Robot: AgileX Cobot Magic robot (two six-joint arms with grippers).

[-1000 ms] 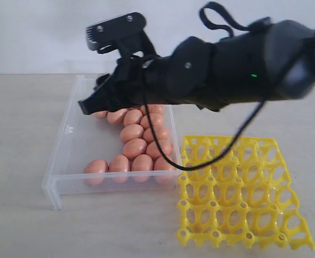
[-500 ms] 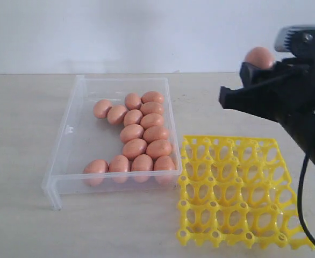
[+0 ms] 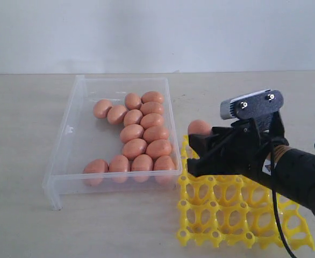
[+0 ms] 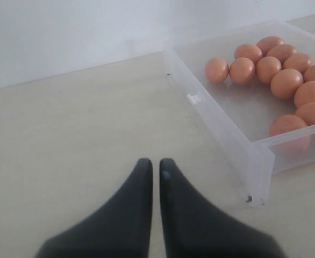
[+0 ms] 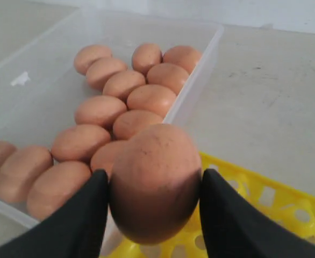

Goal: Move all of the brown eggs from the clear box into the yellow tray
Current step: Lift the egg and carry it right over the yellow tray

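Note:
My right gripper is shut on one brown egg, held just above the far left corner of the yellow tray. In the right wrist view the held egg fills the gap between the black fingers, with the yellow tray under it. Several brown eggs lie in the right half of the clear box, which stands left of the tray. My left gripper is shut and empty, above bare table to the left of the clear box.
The beige table runs back to a white wall. The tray's cells that show hold no eggs. The middle of the box's left half is bare floor. The right arm's black body and cable hang over the tray's right part.
The right arm swung from over the clear box to the right with an egg in its jaws, then came down and left to the tray's far left corner.

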